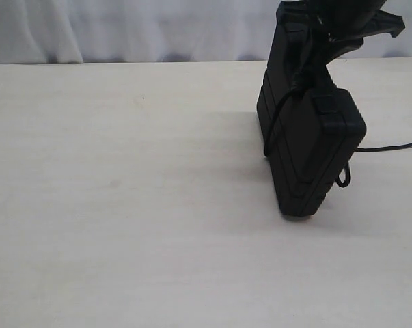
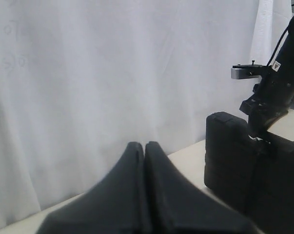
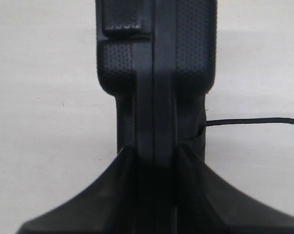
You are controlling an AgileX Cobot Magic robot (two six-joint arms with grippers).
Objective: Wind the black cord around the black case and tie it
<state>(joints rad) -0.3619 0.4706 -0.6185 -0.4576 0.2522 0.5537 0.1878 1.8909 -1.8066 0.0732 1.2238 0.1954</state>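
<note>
The black case (image 1: 308,150) stands on its edge on the table, right of centre. My right gripper (image 1: 328,31) comes down from above and is shut on the case's upper end; in the right wrist view its fingers (image 3: 122,170) clamp a narrow strip in the middle of the case (image 3: 156,73). The black cord (image 1: 270,130) runs down over the case's face, and a length of it trails right across the table (image 1: 390,147). It also shows in the right wrist view (image 3: 254,121). My left gripper (image 2: 145,146) is shut and empty, well away from the case (image 2: 229,161), and out of the exterior view.
The pale wooden table (image 1: 124,205) stretches to the left and front of the case. A white curtain (image 1: 124,27) hangs behind the table's far edge. The right arm (image 2: 276,87) rises above the case in the left wrist view.
</note>
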